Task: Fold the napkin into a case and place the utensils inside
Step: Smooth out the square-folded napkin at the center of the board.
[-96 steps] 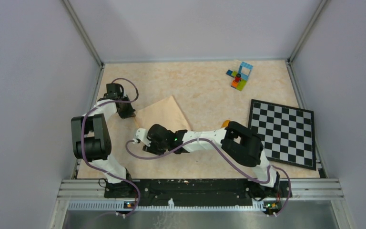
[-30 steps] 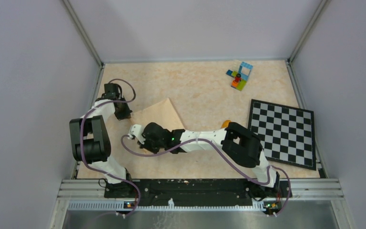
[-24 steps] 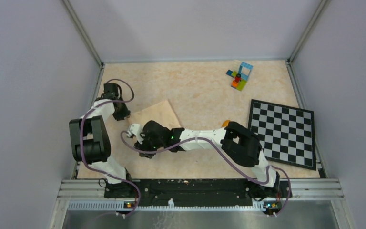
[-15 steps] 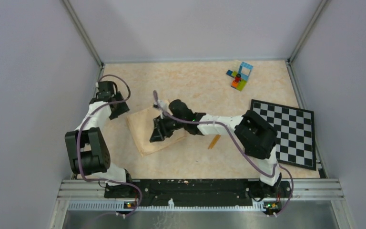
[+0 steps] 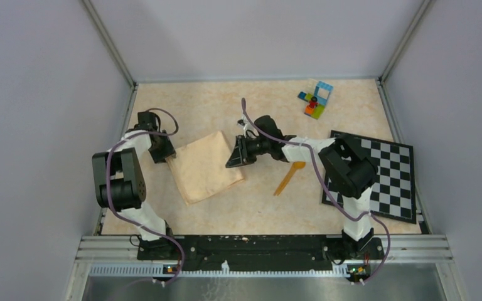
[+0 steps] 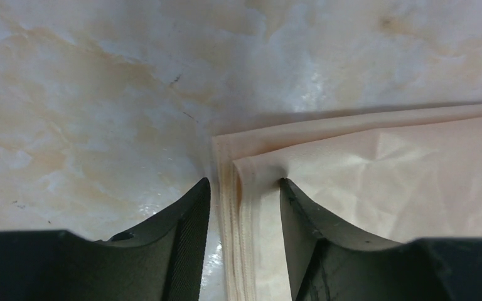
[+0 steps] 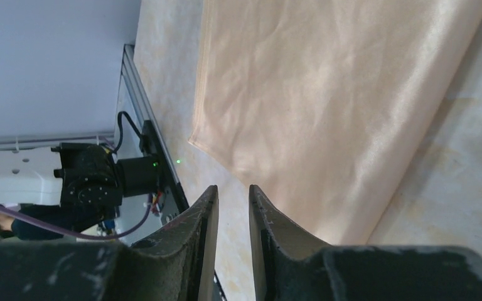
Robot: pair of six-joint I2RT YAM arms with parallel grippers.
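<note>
The peach-tan napkin (image 5: pixel 204 166) lies folded flat as a broad rectangle left of the table's centre. My left gripper (image 5: pixel 163 150) is at its left corner. In the left wrist view the jaws (image 6: pixel 243 182) are open and straddle the stacked cloth edges (image 6: pixel 235 207). My right gripper (image 5: pixel 233 157) hovers at the napkin's right edge. Its jaws (image 7: pixel 233 188) stand a narrow gap apart with nothing between them, and the napkin (image 7: pixel 326 94) lies beyond. A thin orange utensil (image 5: pixel 287 179) lies on the table right of the napkin. I cannot tell a second one apart.
Multicoloured toy bricks (image 5: pixel 315 99) sit at the back right. A black-and-white checkered board (image 5: pixel 383 179) lies at the right, partly under the right arm. Grey walls enclose the table. A metal rail (image 5: pixel 263 248) runs along the near edge.
My right gripper rose and moved to the napkin's right edge. The napkin now lies folded flat. The orange utensil is uncovered.
</note>
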